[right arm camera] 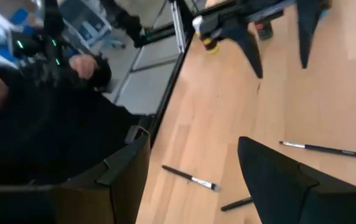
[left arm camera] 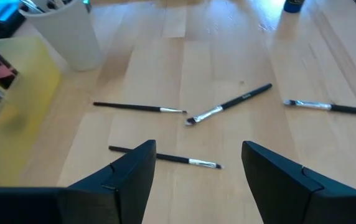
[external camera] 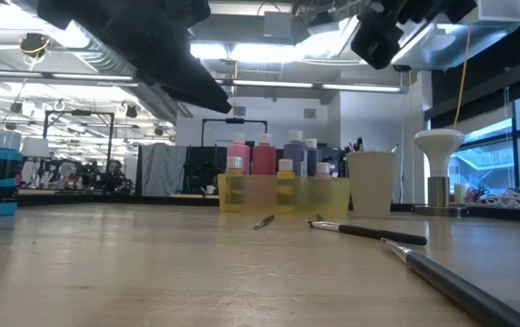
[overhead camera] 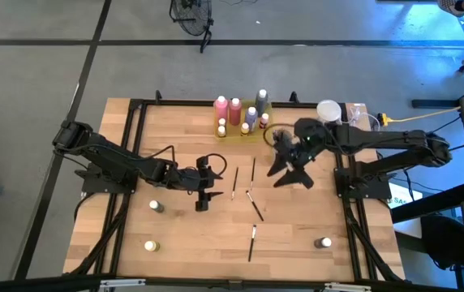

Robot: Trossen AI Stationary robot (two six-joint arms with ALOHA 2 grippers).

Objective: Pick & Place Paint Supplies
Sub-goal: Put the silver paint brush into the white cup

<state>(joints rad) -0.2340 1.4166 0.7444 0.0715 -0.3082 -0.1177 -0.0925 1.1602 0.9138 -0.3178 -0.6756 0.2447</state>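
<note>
Brushes are lying loose on the wood: one paintbrush [overhead camera: 251, 242] nearest the front edge, three more [overhead camera: 253, 206] scattered mid-table, plus small bottles [overhead camera: 156, 206] standing apart at front left and right. Left gripper [overhead camera: 203, 197] is hovering over the table left of the brushes, fingers [left arm camera: 128, 177] spread and gripping nothing; right gripper [overhead camera: 290, 172] is hanging above the table right of them, fingers parted and empty. Paint bottles [overhead camera: 235, 112] are standing in the yellow tray [external camera: 283, 194] at the back, cup [external camera: 371, 183] just beside it.
</note>
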